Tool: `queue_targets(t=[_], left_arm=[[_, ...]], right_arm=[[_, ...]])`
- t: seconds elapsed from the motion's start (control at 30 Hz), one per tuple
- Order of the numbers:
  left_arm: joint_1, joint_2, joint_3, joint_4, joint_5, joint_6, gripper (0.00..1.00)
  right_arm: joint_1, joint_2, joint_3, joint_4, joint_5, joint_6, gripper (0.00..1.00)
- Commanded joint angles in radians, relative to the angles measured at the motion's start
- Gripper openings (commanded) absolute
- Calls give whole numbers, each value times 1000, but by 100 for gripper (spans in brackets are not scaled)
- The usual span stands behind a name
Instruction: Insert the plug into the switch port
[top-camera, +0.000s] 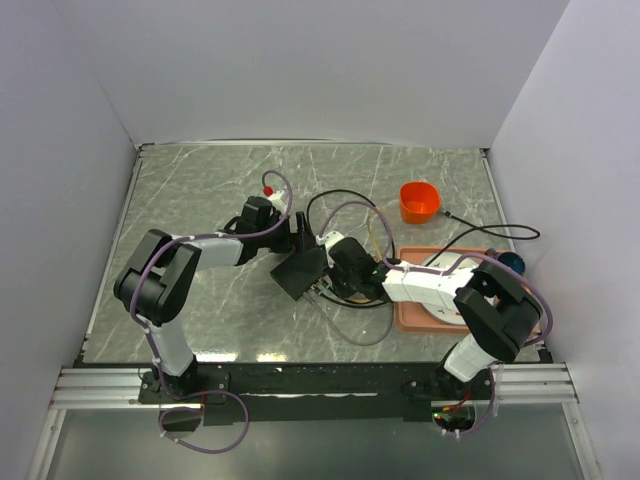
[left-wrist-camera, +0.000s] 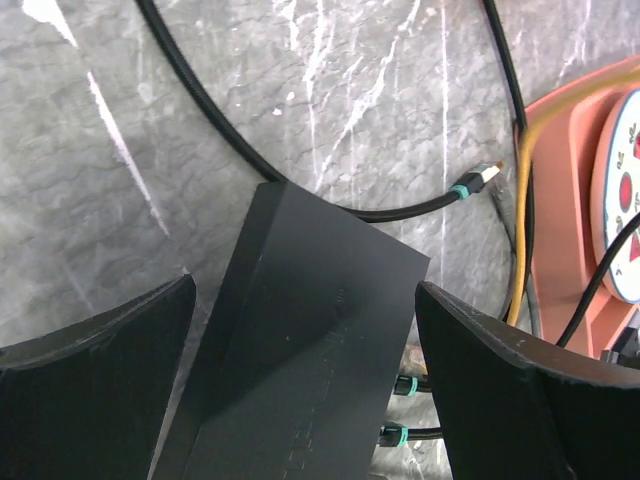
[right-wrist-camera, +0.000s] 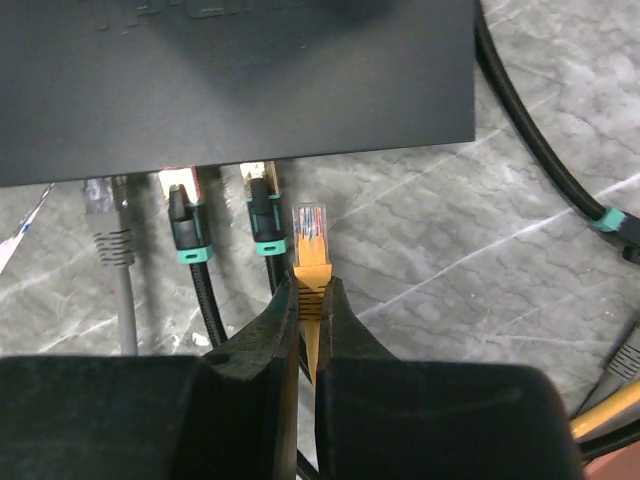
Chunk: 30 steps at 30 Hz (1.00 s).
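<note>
The right pincer (right-wrist-camera: 310, 300) is pressed together on the orange plug (right-wrist-camera: 310, 262), pinching its boot just behind the clear tip, which points to 12 o'clock. The tip stands just short of the socket edge of the switch (right-wrist-camera: 230, 80), beside two black plugs (right-wrist-camera: 262, 215) with teal bands and a grey plug (right-wrist-camera: 100, 195) already seated at 9 o'clock of it. The left pincer (left-wrist-camera: 305, 290) straddles the switch, one finger on each long side; they do not press on it. The switch lies mid-table (top-camera: 200, 200) between the two arms.

At 3 o'clock of the switch a salmon tray (left-wrist-camera: 565, 200) holds a white disc (left-wrist-camera: 620, 180) with red shapes. An orange cup (top-camera: 420, 202) stands at 12 o'clock of the tray; its contents cannot be made out. Raised lettering on the switch is too blurred to read.
</note>
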Motion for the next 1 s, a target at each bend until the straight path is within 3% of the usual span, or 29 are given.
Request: queue_targets(t=[0.0,0.6,0.97], left_arm=[[0,12,17,56,50,7,97],[0,53,0,96,108,-7,99],[0,84,-1,122,146,-23,87]], right_arm=[[6,15,6,27,74,35,0],[6,59,3,85,163,52,0],[6,41,-1,131,168,49,0]])
